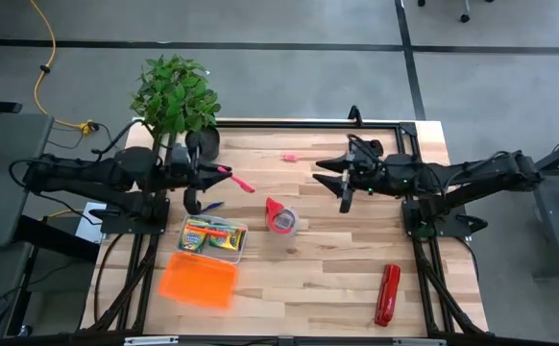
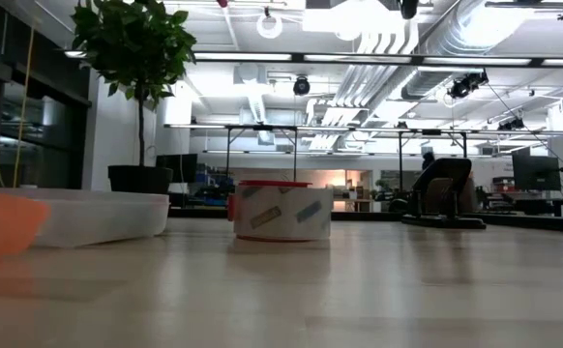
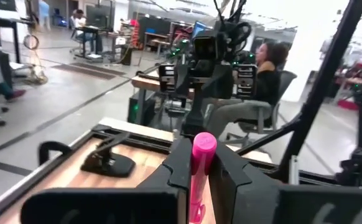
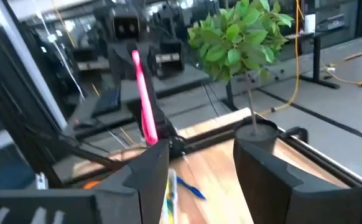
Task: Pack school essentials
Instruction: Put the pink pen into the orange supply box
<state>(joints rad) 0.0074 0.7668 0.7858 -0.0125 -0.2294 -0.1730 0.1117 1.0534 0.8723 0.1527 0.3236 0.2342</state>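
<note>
Fingers (image 3: 231,180) of the left gripper (image 3: 196,177) are clamping a pink marker (image 3: 201,163) above the wooden table (image 1: 337,269), beside the potted plant (image 1: 176,96), while the right gripper (image 1: 345,185) is hanging opposite with its fingers apart, holding nothing. Below, a clear box (image 1: 212,238) is holding crayon boxes (image 1: 203,234), with an orange lid (image 1: 199,280), a blue pen (image 1: 211,206), a red tape roll (image 1: 281,217) and a red stapler (image 1: 387,294) lying around. Beyond the table, a person (image 3: 262,81) is sitting among desks.

Left gripper (image 1: 209,173) fingers clamped shut; right gripper (image 1: 334,180) fingers spread apart
</note>
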